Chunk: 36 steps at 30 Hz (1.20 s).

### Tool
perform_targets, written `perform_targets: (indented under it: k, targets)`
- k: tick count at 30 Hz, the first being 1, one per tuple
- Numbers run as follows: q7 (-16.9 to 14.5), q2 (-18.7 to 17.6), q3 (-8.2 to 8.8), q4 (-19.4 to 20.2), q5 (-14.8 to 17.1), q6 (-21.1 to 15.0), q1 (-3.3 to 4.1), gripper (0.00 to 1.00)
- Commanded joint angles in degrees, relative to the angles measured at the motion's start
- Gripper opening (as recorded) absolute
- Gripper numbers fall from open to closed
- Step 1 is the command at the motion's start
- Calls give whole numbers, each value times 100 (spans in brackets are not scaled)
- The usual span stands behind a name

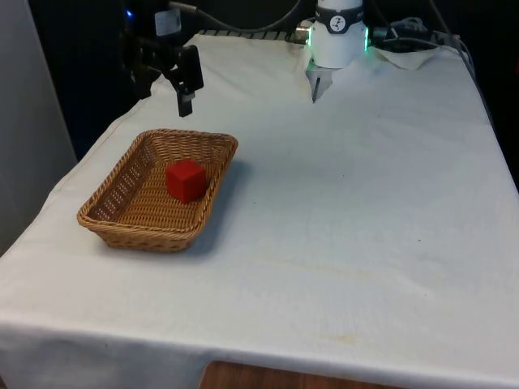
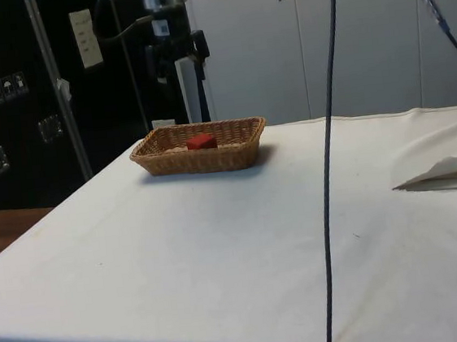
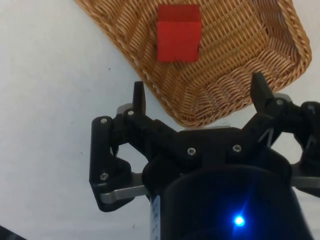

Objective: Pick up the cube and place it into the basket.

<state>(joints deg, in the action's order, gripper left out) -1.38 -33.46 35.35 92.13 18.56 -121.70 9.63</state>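
One small red cube sits inside the shallow rectangular woven wicker basket, resting on the basket's floor, roughly mid-length and closer to the wall on the front view's right. In the side view the cube shows just above the basket's rim. The basket stands on the white-clothed worktop, near the edge at the front view's left.

My black two-finger gripper hangs in the air above the basket's far end, clear of the rim and touching nothing. In the wrist view my fingers are spread wide and empty, the basket's end corner lying between them, and the cube sits further in, well apart from both fingertips.
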Motion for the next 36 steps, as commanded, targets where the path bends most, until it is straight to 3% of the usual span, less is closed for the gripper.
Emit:
perform_targets:
  k: [1, 5, 6, 8, 12, 13, 14, 19, 20, 21, 22, 26, 28, 29, 31, 36]
  targets:
    - [0, 52, 11, 23, -40, 40, 40, 100]
    - [-23, 97, 11, 34, -46, 69, 74, 100]
    - [-23, 52, 0, 0, -11, 46, 46, 100]
    - [-40, 138, 6, 34, -57, 97, 109, 100]
    - [-63, 172, -17, 40, -80, 132, 155, 100]
    - [-57, 138, -23, 0, -57, 138, 126, 100]
    - [-74, 183, -29, 40, -92, 138, 178, 100]
    - [-138, 195, -52, 46, -97, 172, 252, 100]
    - [-149, 201, -52, 46, -97, 178, 264, 100]
    - [-138, 149, -52, 0, -74, 172, 223, 100]
    - [-160, 201, -57, 46, -97, 178, 275, 100]
    - [-212, 201, -74, 46, -97, 195, 321, 100]
    - [-246, 206, -97, 46, -97, 206, 344, 100]
    - [-235, 155, -103, 0, -74, 206, 315, 100]
    - [-275, 206, -115, 46, -97, 212, 361, 100]
    - [-355, 212, -166, 40, -97, 235, 395, 100]
